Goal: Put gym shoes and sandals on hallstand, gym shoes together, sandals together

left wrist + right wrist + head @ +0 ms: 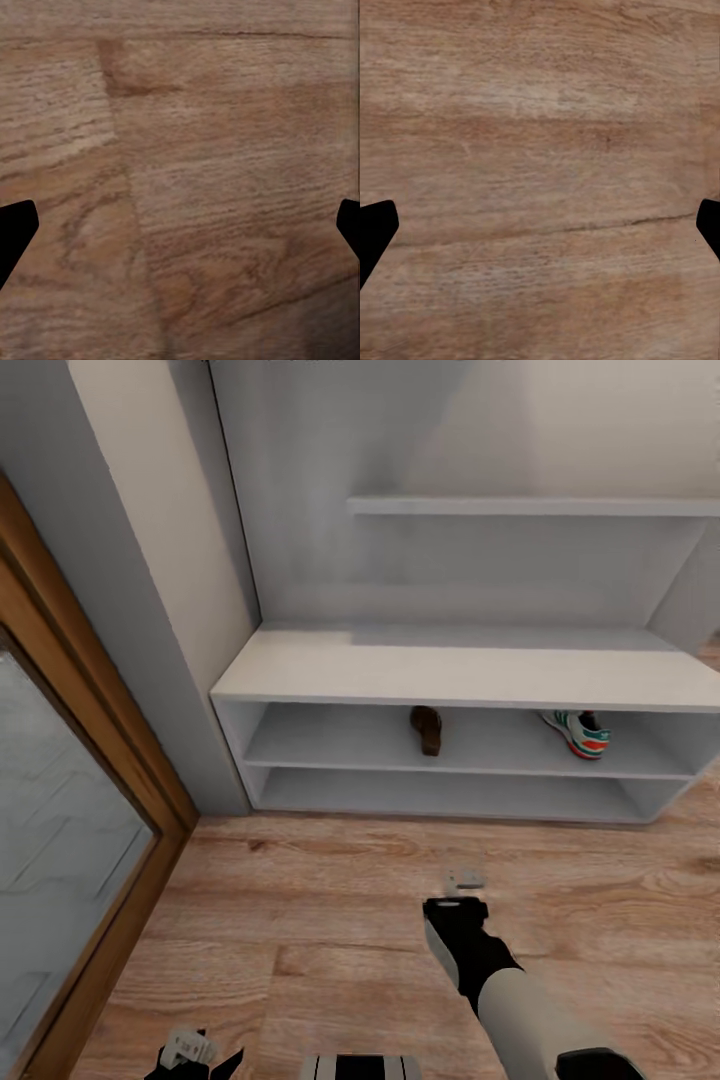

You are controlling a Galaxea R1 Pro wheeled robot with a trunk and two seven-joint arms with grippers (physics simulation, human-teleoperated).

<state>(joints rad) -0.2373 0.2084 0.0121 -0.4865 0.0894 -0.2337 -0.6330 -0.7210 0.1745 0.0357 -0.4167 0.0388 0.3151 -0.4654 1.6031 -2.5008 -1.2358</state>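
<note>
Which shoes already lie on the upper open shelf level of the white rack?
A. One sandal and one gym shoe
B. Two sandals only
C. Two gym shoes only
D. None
A: one brown sandal and one gym shoe sit apart on the hallstand upper shelf level.

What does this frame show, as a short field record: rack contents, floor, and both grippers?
rack: white hallstand with two open shelf levels and a wall shelf above
upper open shelf: one brown sandal near the middle; one gym shoe toward the right, apart from the sandal
lower open shelf: nothing seen on it
floor: wood-plank corridor floor; no footwear seen on the visible part
left gripper: open, holding nothing, pointed at the floor
right gripper: open, holding nothing, pointed at the floor
</note>
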